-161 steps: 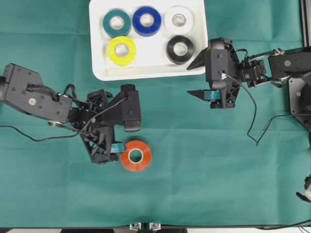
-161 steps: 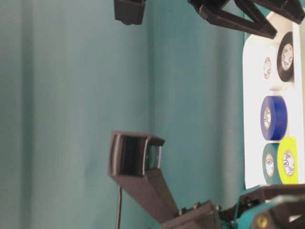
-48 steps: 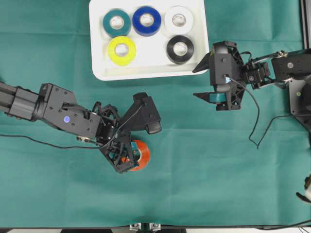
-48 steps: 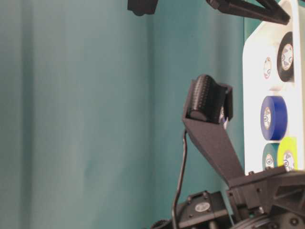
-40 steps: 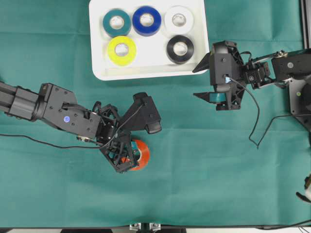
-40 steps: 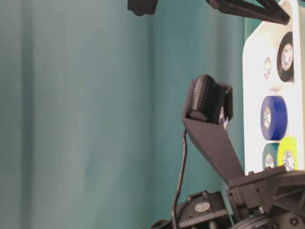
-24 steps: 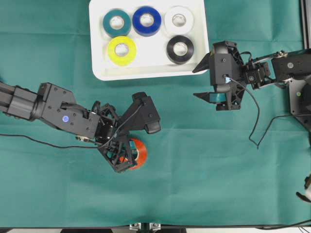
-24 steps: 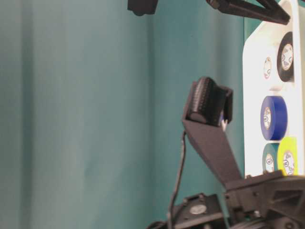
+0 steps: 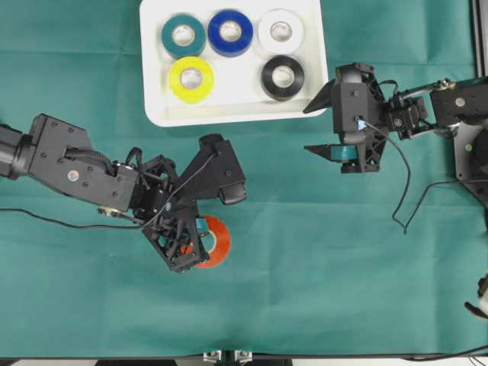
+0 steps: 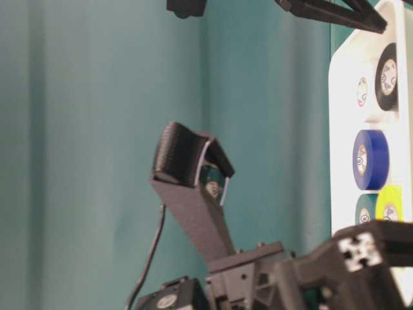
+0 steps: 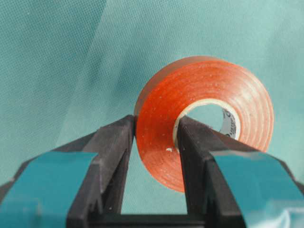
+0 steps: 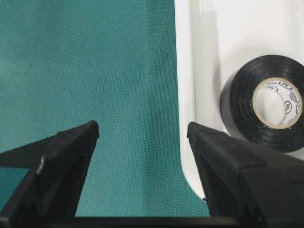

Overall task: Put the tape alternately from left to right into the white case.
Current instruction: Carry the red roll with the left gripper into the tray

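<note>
Green cloth covered the table [image 9: 366,274] from edge to edge. At its far side sat the white case [image 9: 229,114], holding five rolls: teal tape [image 9: 183,35], blue tape [image 9: 230,32] and white tape [image 9: 280,31] in the back row, yellow tape [image 9: 191,79] and black tape [image 9: 283,77] in front. The left gripper [image 11: 154,137] was over the cloth, well apart from the case, its jaws pinched through the ring wall of the orange-red tape [image 11: 209,118]. The right gripper [image 12: 142,137] hung just beside the case's right rim, near the black roll, jaws wide and holding nothing.
</note>
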{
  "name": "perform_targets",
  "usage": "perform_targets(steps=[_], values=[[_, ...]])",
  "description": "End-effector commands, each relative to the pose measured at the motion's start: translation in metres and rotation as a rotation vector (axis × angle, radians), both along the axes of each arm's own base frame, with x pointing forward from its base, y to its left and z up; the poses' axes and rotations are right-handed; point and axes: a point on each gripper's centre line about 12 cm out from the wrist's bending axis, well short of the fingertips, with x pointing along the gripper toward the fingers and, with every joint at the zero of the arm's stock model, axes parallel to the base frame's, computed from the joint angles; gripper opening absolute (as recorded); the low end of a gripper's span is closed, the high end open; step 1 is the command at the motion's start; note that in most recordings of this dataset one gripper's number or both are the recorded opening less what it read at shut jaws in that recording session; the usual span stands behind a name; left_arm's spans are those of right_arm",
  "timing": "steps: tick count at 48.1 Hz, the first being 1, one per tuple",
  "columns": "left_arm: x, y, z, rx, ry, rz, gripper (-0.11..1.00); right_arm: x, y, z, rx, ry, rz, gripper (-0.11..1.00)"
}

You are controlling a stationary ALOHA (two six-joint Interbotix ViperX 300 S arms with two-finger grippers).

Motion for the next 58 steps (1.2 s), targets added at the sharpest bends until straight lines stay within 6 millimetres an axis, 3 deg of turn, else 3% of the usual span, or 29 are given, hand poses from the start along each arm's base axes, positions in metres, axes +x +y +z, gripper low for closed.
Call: perform_targets(steps=[1,14,29,44,58], values=[[0.004,0.002,0.021,-0.013,-0.055,0.005,-0.03,0.002,0.001,0.008,0.000,-0.031,0.006,0.82],[0.008,0.029,0.027,-0.002,-0.070,0.054,-0.03,0.001,0.001,0.008,0.001,-0.033,0.005,0.82],[0.014,0.098,0.039,0.105,-0.118,0.035,-0.03,0.001,0.001,0.008,0.001,-0.030,0.003,0.82],[0.013,0.175,0.039,0.210,-0.138,0.064,-0.03,0.000,0.001,0.007,0.007,-0.027,-0.001,0.82],[0.020,0.217,0.032,0.282,-0.208,0.085,-0.03,0.002,0.002,0.009,0.011,-0.044,0.008,0.82]])
